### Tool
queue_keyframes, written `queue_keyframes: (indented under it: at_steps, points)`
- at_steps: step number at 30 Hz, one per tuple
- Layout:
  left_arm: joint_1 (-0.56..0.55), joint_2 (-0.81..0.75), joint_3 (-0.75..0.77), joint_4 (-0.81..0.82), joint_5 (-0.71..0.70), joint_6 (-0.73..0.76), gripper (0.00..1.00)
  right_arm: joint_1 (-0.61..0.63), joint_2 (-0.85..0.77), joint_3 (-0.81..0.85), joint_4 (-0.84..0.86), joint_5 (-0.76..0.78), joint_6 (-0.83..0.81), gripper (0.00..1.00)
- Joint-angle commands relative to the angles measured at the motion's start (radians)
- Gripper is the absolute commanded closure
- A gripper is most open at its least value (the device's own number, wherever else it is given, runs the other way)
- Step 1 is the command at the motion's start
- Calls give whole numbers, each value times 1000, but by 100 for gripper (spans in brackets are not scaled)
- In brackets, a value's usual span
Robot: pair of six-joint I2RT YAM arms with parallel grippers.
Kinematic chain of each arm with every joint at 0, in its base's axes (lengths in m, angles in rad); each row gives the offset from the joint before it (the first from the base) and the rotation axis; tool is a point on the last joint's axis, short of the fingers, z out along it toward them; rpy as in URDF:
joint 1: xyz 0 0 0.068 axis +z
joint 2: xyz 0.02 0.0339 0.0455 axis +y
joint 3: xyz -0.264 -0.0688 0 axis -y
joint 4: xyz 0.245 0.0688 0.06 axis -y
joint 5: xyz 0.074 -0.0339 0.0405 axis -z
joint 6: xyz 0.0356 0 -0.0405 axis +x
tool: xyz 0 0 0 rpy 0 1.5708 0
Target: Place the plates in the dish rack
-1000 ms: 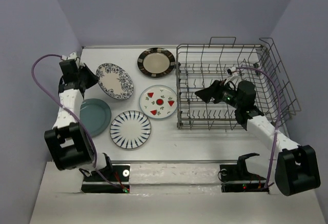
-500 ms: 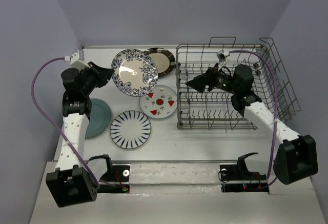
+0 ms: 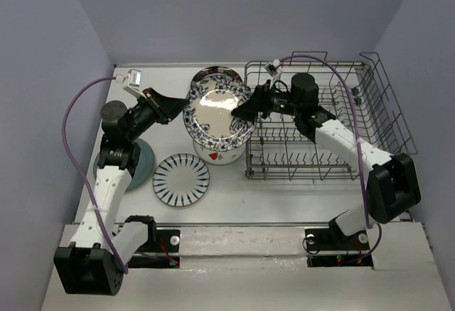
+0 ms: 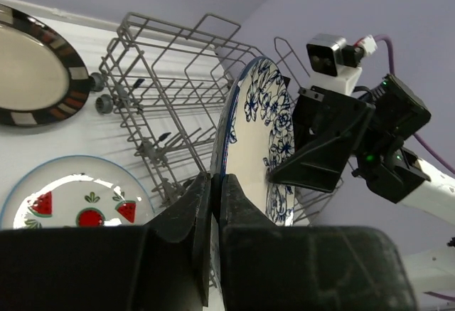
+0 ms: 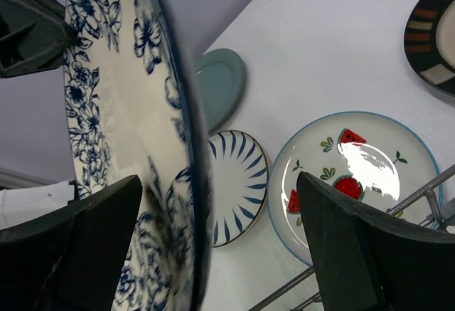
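Note:
My left gripper (image 3: pixel 186 108) is shut on the left rim of the blue-white ornate plate (image 3: pixel 217 115) and holds it tilted in the air, left of the dish rack (image 3: pixel 341 62). In the left wrist view the fingers (image 4: pixel 202 204) pinch the plate's edge (image 4: pixel 252 140). My right gripper (image 3: pixel 243 110) is open and straddles the plate's right rim; in the right wrist view the rim (image 5: pixel 181 147) runs between the spread fingers (image 5: pixel 92 243). The blue-striped plate (image 3: pixel 181 179), teal plate (image 3: pixel 146 163) and red-triangle plate (image 3: pixel 226 156) lie flat on the table. The brown-rimmed plate (image 4: pixel 35 69) lies behind.
The wire rack (image 4: pixel 142 62) holds no plates and stands just right of the lifted plate. The left arm crosses over part of the teal plate. The lifted plate hides most of the red-triangle and brown-rimmed plates in the top view. Purple cables arc above both arms.
The left gripper has carried the ornate plate up and to the right, toward the rack. The right arm has swung left out of the rack and its open jaws now straddle the plate's rim.

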Motion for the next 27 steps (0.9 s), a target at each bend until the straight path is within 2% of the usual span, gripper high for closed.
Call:
queue_keyframes:
  at_steps: [1,4,5,7,10,13,14,15,16,17,22,23,25,27]
  points:
    - [-14,-56,-8,226,71,-111,94,16,10,44,-13,30,-29,6]
    - [-15,-62,-24,236,82,-112,94,26,-3,6,70,-59,42,30]
    - [-15,-66,-29,236,82,-111,94,26,-12,-19,187,-91,79,63]
    - [-17,-76,-41,236,83,-94,94,26,-47,-91,278,-131,170,91]
    - [-17,-88,-60,235,106,-78,94,26,-88,-134,312,-110,205,93]
    - [-17,-103,-86,212,137,-36,72,26,-139,-139,280,-56,196,93]
    - [-17,-118,-90,192,138,-19,52,17,-153,-134,241,-35,187,93]
    - [-18,-128,-95,172,141,-2,41,4,-167,-125,218,-20,179,93]
    - [-20,-152,-106,129,141,33,11,-37,-203,-123,205,16,191,93]
    - [-20,-168,-113,106,141,55,1,-65,-225,-128,205,31,202,93]
    - [-78,-281,-208,13,115,158,1,-285,-331,-96,77,143,202,93]
    - [-109,-301,-221,-1,121,193,1,-343,-358,-62,-21,180,181,93]
    - [-143,-323,-245,-67,105,242,1,-359,-390,-31,-162,385,74,93]
    - [-179,-339,-252,-121,28,302,1,-359,-433,-15,-215,552,-3,93]
